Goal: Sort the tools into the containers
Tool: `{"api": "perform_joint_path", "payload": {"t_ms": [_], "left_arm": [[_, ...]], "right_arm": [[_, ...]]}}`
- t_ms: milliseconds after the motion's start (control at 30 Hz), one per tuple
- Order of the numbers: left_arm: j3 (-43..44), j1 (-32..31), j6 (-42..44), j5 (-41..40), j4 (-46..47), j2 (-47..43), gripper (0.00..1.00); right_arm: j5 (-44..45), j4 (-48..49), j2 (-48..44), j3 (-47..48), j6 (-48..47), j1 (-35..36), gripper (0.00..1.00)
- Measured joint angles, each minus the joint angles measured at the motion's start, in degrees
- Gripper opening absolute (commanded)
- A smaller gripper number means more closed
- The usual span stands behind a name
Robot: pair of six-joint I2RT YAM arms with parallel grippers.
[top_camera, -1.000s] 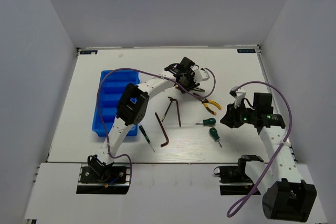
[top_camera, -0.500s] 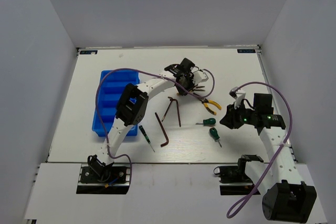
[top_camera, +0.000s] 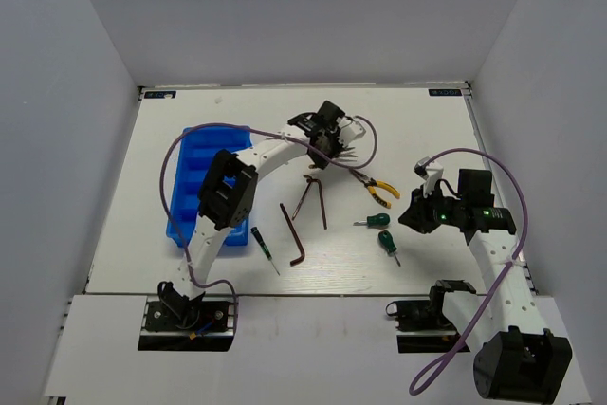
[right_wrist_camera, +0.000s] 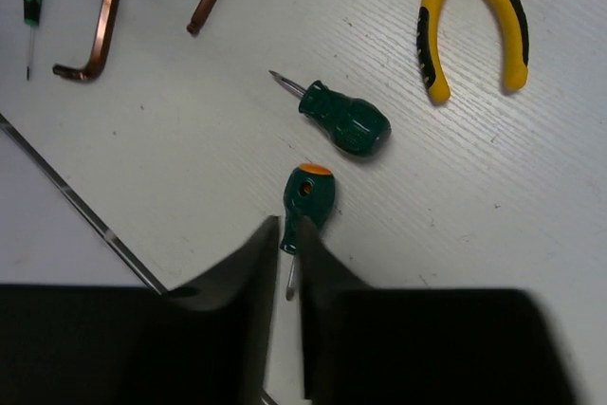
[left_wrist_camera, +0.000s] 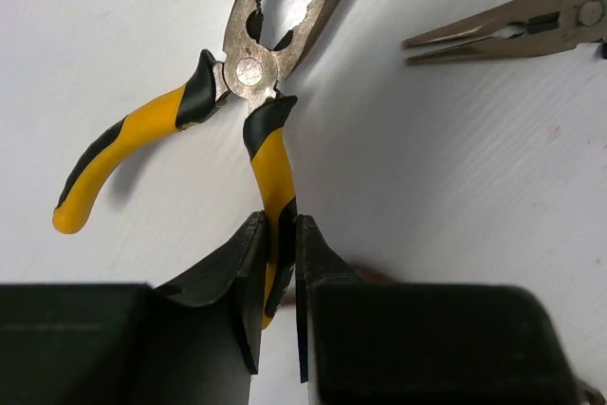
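Note:
My left gripper [left_wrist_camera: 278, 225] is shut on one yellow handle of a pair of pliers [left_wrist_camera: 248, 71] and holds it over the far middle of the table [top_camera: 327, 139]. The second yellow-handled pliers [top_camera: 379, 192] lie on the table to the right; their metal nose shows in the left wrist view [left_wrist_camera: 503, 30]. My right gripper [right_wrist_camera: 289, 230] is shut and empty, hovering [top_camera: 414, 213] just above and right of two stubby green screwdrivers [right_wrist_camera: 346, 122] [right_wrist_camera: 310, 198]. Dark hex keys [top_camera: 308, 194] [top_camera: 292, 232] and a thin green screwdriver [top_camera: 263, 246] lie in the middle. The blue tray [top_camera: 190, 187] is at the left.
The left arm arches over the tray's right side with a purple cable looping above it. White walls enclose the table on three sides. A metal strip [right_wrist_camera: 76, 211] marks the table's near edge in the right wrist view.
My left gripper has moved a little up and left, carrying the pliers with it, and the arm's elbow has swung left. The right arm has not moved.

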Motion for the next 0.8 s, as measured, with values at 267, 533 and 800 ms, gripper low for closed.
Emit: {"api": "perform_joint_path", "payload": {"t_ms": [267, 533, 800], "left_arm": [[-3.3, 3.8, -8.2, -4.1, 2.3, -15.3, 0.0], [-14.7, 9.7, -22.0, -9.4, 6.0, -31.1, 0.0], [-16.5, 16.0, -19.0, -16.3, 1.4, -32.9, 0.0]], "right_arm": [[-1.1, -1.4, 1.2, 1.0, -1.0, 0.0, 0.04], [-1.1, -1.4, 1.2, 1.0, -1.1, 0.0, 0.05], [-1.4, -1.4, 1.1, 1.0, -1.1, 0.0, 0.05]]}}
